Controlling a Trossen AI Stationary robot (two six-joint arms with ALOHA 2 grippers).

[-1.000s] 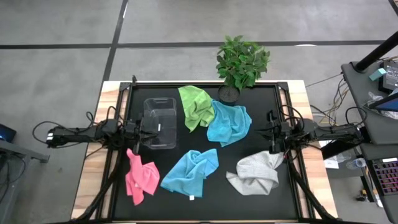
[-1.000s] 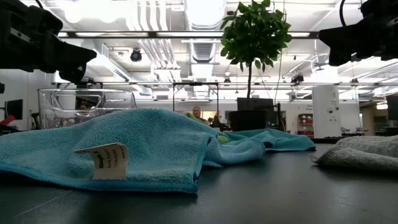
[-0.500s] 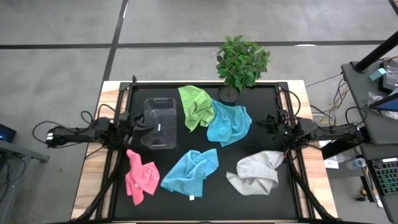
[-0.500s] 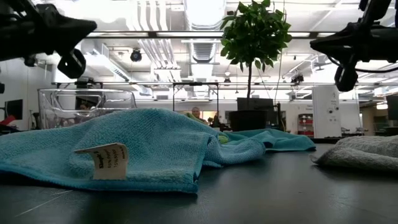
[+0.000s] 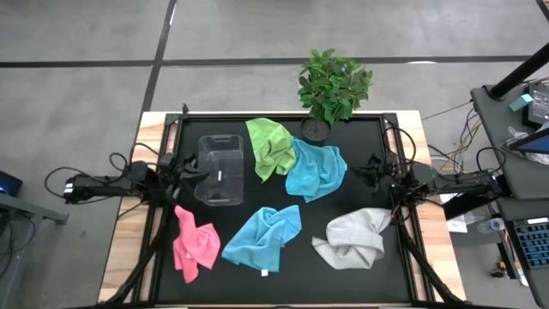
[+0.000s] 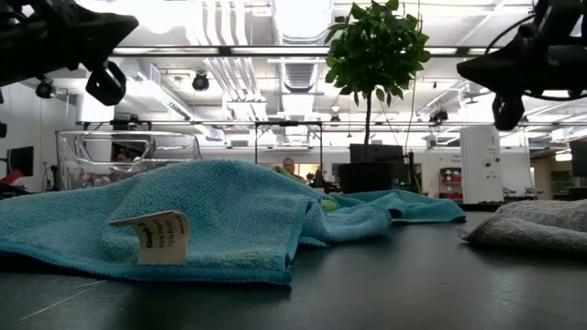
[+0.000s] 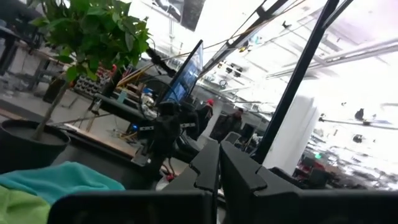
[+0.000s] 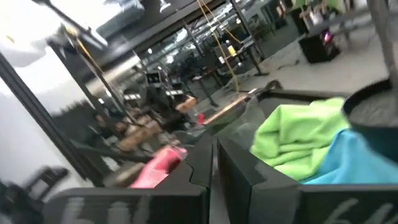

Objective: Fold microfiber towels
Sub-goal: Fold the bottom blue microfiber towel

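Five crumpled towels [image 5: 262, 239] lie unfolded; left hand [image 5: 190, 169] and right hand [image 5: 374, 169] far apart.

Bright overhead ceiling lights glare — both wrist views blurred.

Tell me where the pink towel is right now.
In the high view the pink towel lies crumpled at the table's front-left, below the clear plastic bin and just left of the nearer light blue towel.

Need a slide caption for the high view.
Five unfolded towels, a bin and a plant on the table; both grippers shut, empty.
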